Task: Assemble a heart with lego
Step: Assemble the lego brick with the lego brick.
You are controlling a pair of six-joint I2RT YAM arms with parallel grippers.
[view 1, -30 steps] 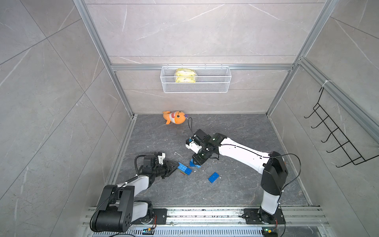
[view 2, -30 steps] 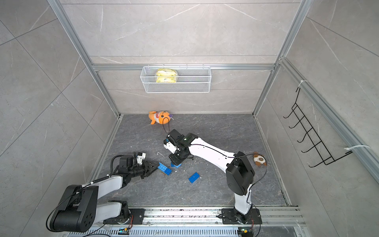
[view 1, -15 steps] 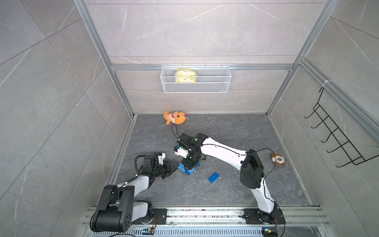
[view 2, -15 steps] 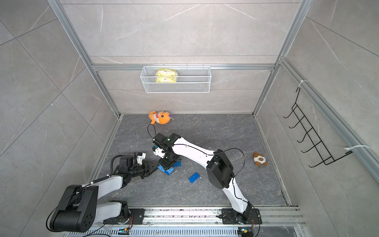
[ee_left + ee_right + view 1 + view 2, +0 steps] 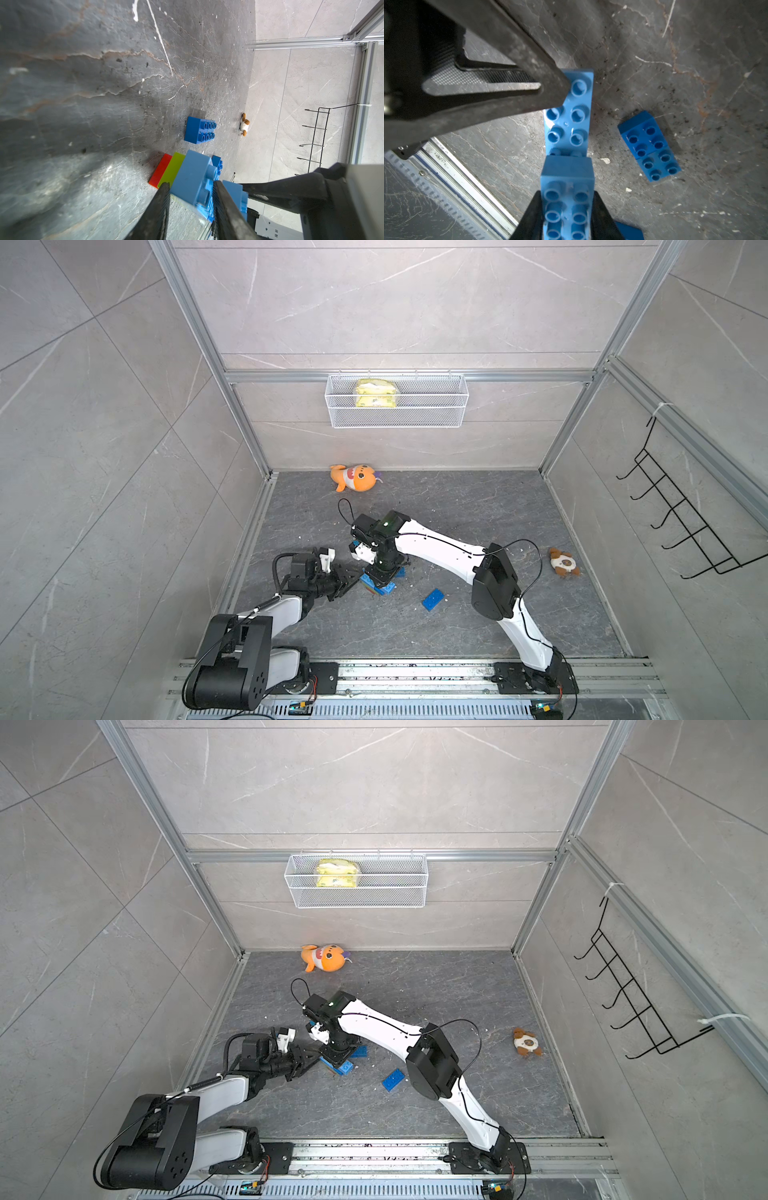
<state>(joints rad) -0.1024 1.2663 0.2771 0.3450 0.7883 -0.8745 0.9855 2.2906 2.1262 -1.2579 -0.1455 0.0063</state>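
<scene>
The heart (image 5: 188,172) stands upright on the dark floor, a red layer, a lime-green layer and pale blue bricks, also seen in both top views (image 5: 380,589) (image 5: 345,1067). My left gripper (image 5: 190,187) (image 5: 351,578) is shut on its blue layer. My right gripper (image 5: 566,207) (image 5: 382,572) comes down from above, shut on a pale blue lego brick (image 5: 566,187). That brick sits over one end of the heart's studded blue face (image 5: 569,116); whether it is pressed home I cannot tell. A loose blue oblong brick (image 5: 432,599) (image 5: 650,145) lies nearby.
A small blue brick (image 5: 400,571) lies right beside the heart. An orange plush shark (image 5: 355,478) lies by the back wall, a brown plush (image 5: 563,562) at the right. On the back wall hangs a wire basket (image 5: 397,406), on the right wall a hook rack (image 5: 681,526).
My right arm has swung left and down, bringing its blue brick from beside the heart to over it. The left arm has stayed still, holding the heart.
</scene>
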